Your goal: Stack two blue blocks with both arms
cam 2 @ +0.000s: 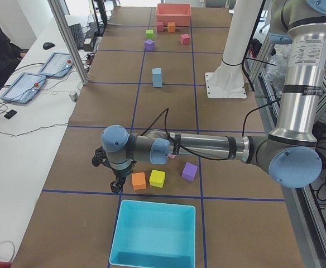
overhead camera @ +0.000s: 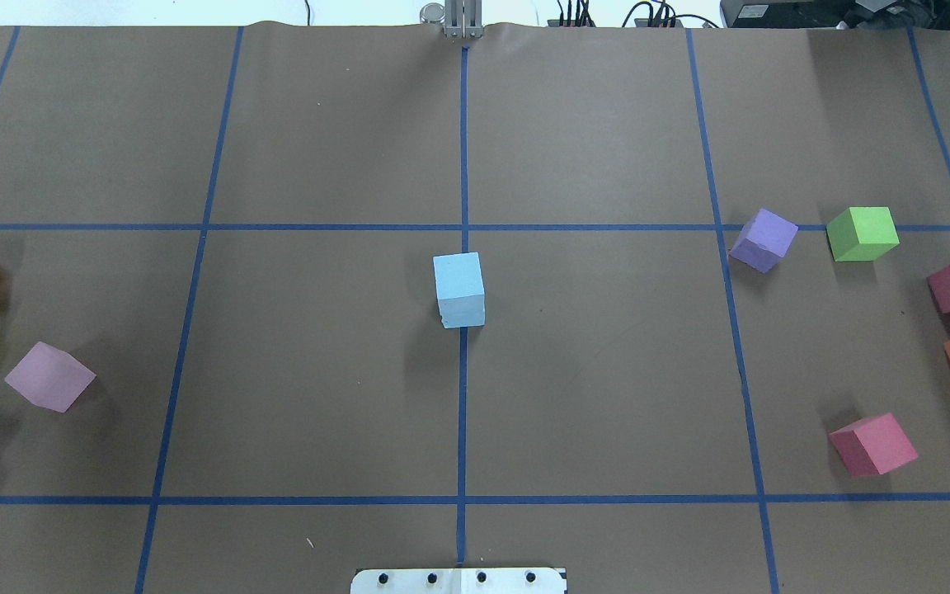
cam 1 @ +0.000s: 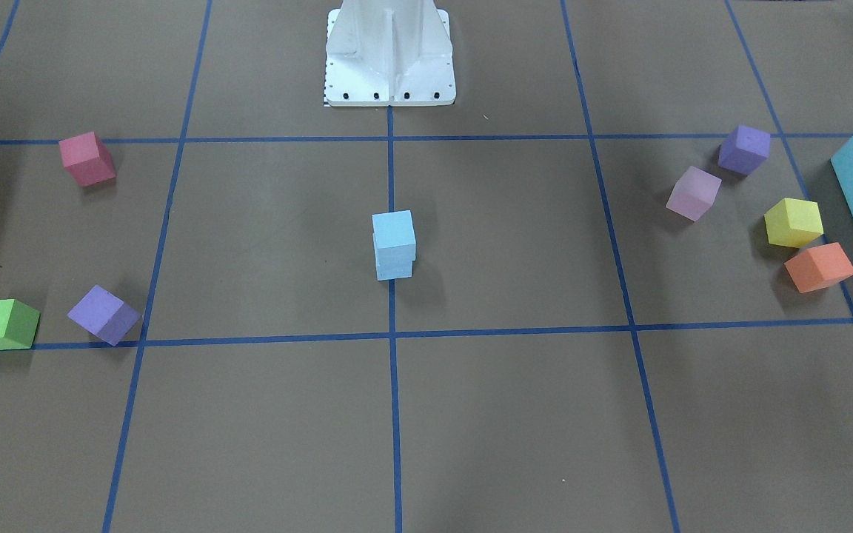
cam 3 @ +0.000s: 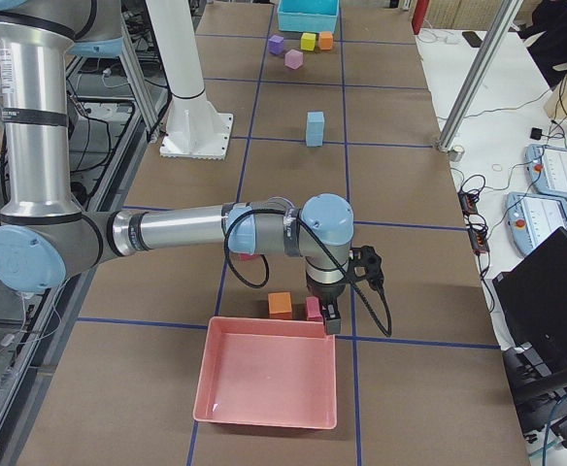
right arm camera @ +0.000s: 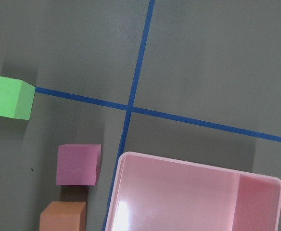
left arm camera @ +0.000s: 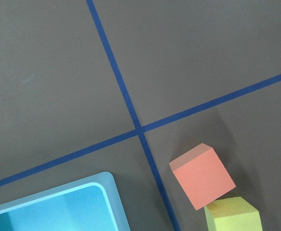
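The two pale blue blocks stand stacked one on the other at the table's middle, on the blue centre line: the upper block (cam 1: pixel 394 231) sits on the lower block (cam 1: pixel 395 266). The stack also shows in the overhead view (overhead camera: pixel 458 285) and in both side views (cam 2: pixel 157 77) (cam 3: pixel 315 127). My left gripper (cam 2: pixel 116 187) hangs far from the stack, by the turquoise bin (cam 2: pixel 154 234). My right gripper (cam 3: pixel 332 320) hangs at the other end, by the pink tray (cam 3: pixel 267 379). Each gripper shows in the side view from its own side, but I cannot tell whether they are open or shut.
The white pedestal (cam 1: pixel 389 55) stands behind the stack. An orange cube (left arm camera: pixel 201 175) and a yellow cube (left arm camera: pixel 232 216) lie below the left wrist, and purple and lilac cubes nearby. A green cube (right arm camera: pixel 8 96), a magenta cube (right arm camera: pixel 78 163) and an orange cube (right arm camera: pixel 63 216) lie by the pink tray.
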Controlling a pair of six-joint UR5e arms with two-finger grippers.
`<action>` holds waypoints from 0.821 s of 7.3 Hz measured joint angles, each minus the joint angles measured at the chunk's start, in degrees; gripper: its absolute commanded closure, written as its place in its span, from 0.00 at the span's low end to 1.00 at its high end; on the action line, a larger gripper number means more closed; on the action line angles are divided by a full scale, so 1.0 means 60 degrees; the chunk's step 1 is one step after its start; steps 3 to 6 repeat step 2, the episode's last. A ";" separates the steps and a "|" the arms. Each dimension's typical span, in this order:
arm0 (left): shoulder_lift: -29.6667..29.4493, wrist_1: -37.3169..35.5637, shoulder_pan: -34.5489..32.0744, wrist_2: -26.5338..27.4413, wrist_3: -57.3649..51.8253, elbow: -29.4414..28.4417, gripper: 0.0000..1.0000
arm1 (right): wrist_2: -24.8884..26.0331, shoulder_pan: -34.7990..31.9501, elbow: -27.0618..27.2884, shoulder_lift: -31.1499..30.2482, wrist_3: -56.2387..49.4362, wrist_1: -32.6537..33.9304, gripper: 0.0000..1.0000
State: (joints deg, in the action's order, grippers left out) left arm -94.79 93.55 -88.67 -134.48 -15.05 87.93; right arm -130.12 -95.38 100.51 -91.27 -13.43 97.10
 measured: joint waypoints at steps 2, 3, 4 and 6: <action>0.0012 0.0051 -0.0025 0.0001 0.0010 -0.0028 0.02 | 0.0003 0.0003 -0.0005 -0.0022 0.0001 -0.0009 0.00; 0.0012 0.0051 -0.0025 0.0001 0.0010 -0.0028 0.02 | 0.0003 0.0003 -0.0005 -0.0022 0.0001 -0.0009 0.00; 0.0012 0.0051 -0.0025 0.0001 0.0010 -0.0028 0.02 | 0.0003 0.0003 -0.0005 -0.0022 0.0001 -0.0009 0.00; 0.0012 0.0051 -0.0025 0.0001 0.0010 -0.0028 0.02 | 0.0003 0.0003 -0.0005 -0.0022 0.0001 -0.0009 0.00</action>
